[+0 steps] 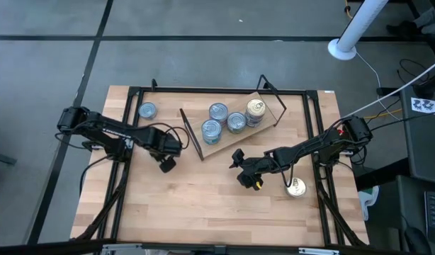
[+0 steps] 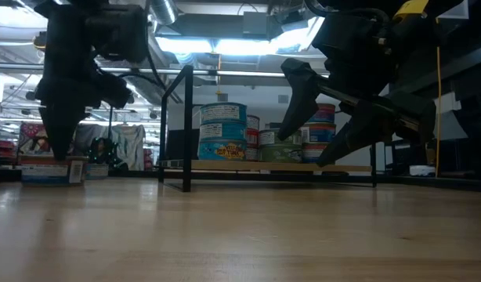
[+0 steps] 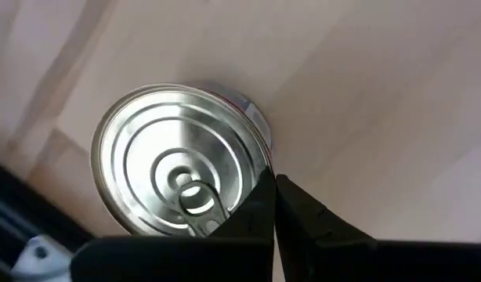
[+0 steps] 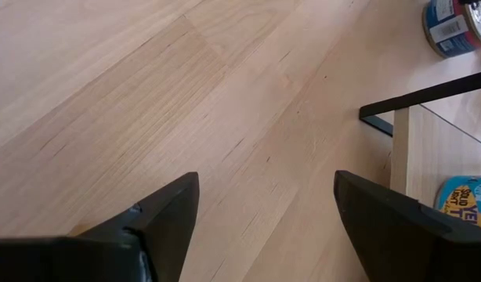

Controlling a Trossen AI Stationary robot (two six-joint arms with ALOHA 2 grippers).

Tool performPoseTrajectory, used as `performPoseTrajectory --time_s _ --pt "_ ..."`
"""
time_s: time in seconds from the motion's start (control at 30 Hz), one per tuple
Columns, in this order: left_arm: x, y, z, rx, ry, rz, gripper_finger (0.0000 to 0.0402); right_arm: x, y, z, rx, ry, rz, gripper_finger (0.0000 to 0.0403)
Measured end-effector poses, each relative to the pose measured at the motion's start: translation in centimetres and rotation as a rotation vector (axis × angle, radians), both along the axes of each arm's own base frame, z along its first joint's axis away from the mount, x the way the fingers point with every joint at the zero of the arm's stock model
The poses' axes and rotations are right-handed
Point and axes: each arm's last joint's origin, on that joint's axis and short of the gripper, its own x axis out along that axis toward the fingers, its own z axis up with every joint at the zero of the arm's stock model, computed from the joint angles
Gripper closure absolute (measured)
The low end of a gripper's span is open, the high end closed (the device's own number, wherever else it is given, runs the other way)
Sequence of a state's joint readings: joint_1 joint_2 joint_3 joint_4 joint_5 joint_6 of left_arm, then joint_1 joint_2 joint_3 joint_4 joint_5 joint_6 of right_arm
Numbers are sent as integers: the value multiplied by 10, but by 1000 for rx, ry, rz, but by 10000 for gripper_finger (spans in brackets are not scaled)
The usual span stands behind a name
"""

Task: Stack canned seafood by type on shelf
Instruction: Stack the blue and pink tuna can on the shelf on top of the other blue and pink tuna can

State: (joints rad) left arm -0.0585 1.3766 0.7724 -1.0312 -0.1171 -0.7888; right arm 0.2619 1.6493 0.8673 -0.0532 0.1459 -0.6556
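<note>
Right pincer (image 4: 260, 227) gapes over bare table (image 4: 146, 94); shelf (image 4: 417, 149) corner beside.

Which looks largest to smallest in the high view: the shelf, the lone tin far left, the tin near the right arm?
1. shelf
2. left tin and right-arm tin: alike, unranked

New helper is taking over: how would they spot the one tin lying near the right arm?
Find the tilted shelf mid-table, then look toward the table's near right edge. A lone tin sits there beside the right arm, its top pale gold, unlike the blue tins on the shelf.
</note>
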Motion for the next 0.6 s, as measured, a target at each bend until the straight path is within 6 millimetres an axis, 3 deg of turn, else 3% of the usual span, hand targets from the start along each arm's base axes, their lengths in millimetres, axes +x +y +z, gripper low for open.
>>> performPoseTrajectory --time_s 0.6 --pt "31 -46 -2 -110 -337 45 401 5 1 6 21 -80 0 109"
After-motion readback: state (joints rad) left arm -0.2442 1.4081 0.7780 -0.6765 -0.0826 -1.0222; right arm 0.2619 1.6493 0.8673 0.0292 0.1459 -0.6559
